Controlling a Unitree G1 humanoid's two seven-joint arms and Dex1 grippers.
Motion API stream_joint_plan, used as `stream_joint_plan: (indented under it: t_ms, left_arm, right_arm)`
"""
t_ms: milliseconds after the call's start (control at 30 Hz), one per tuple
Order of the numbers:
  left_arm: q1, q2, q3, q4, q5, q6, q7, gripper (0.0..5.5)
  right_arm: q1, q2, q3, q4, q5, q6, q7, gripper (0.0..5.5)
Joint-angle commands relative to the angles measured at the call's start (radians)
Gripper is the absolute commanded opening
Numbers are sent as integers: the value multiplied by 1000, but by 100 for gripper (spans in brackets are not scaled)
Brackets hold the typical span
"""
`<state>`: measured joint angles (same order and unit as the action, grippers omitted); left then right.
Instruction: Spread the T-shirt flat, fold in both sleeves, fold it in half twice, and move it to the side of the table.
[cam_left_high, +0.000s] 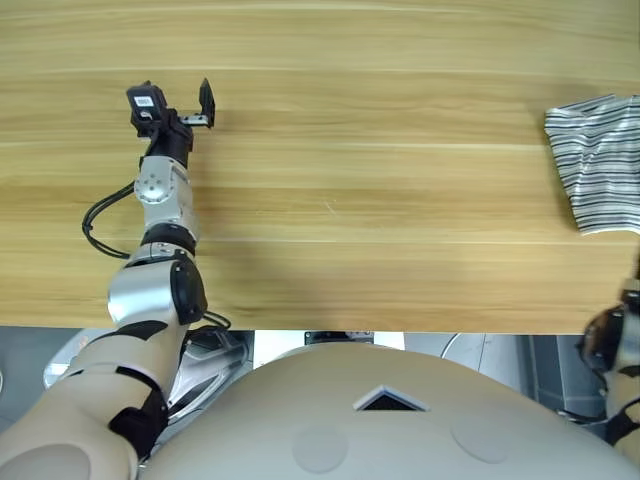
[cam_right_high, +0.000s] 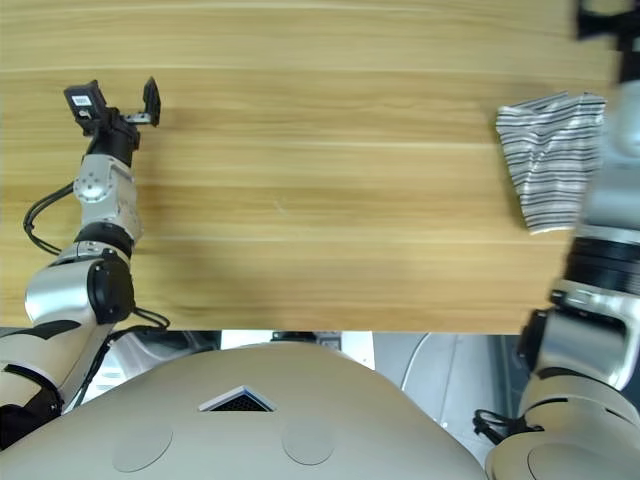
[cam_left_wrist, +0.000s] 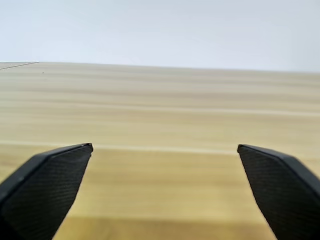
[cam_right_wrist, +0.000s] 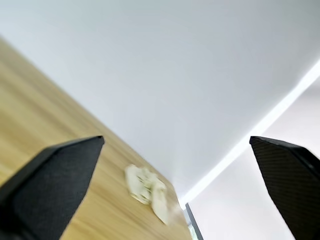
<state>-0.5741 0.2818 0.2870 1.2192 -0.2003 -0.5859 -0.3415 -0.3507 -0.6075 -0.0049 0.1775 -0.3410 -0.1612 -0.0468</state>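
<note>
Nearest us runs the front edge of the wooden table (cam_left_high: 380, 200). From about 7 o'clock our left arm stretches forward over the bare wood. The left gripper (cam_left_high: 176, 102) sits out at 10 o'clock, released, its two dark fingers (cam_left_wrist: 47, 185) spread wide with nothing between them and hanging just above the tabletop. Over at 2 o'clock, by the table's right edge, the T-shirt (cam_left_high: 600, 160) lies as a compact folded bundle of grey and white stripes. Our right arm rises beside it. The right gripper (cam_right_wrist: 177, 140) is likewise released and holds nothing. Farther off, a small pale crumpled thing (cam_right_wrist: 146, 190) rests on the wood before a plain wall (cam_left_wrist: 160, 30).
</note>
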Motion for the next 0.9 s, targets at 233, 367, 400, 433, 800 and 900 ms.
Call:
stream_joint_plan:
  t_ms: [233, 367, 400, 433, 800, 900]
  left_arm:
    - [-15, -7, -81, 87, 165, -28, 239, 539]
    - [-29, -21, -23, 94, 111, -21, 181, 539]
    - [-29, -22, -9, 92, 97, -25, 155, 539]
    - [-26, -22, 0, 91, 91, -30, 141, 539]
    - [-20, -40, 82, 87, -2, -4, -66, 434]
    - [-25, -42, 84, 90, -3, 20, -89, 384]
  right_arm:
    - [-269, 358, 242, 956, -170, -165, -235, 540]
    - [-299, 435, -164, 1048, 360, -259, 242, 540]
    - [-306, 440, -233, 1054, 457, -244, 367, 540]
    - [-312, 441, -278, 1058, 519, -224, 456, 540]
    - [-333, 425, -451, 1099, 721, -48, 734, 410]
    - [-316, 420, -436, 1102, 689, -68, 664, 355]
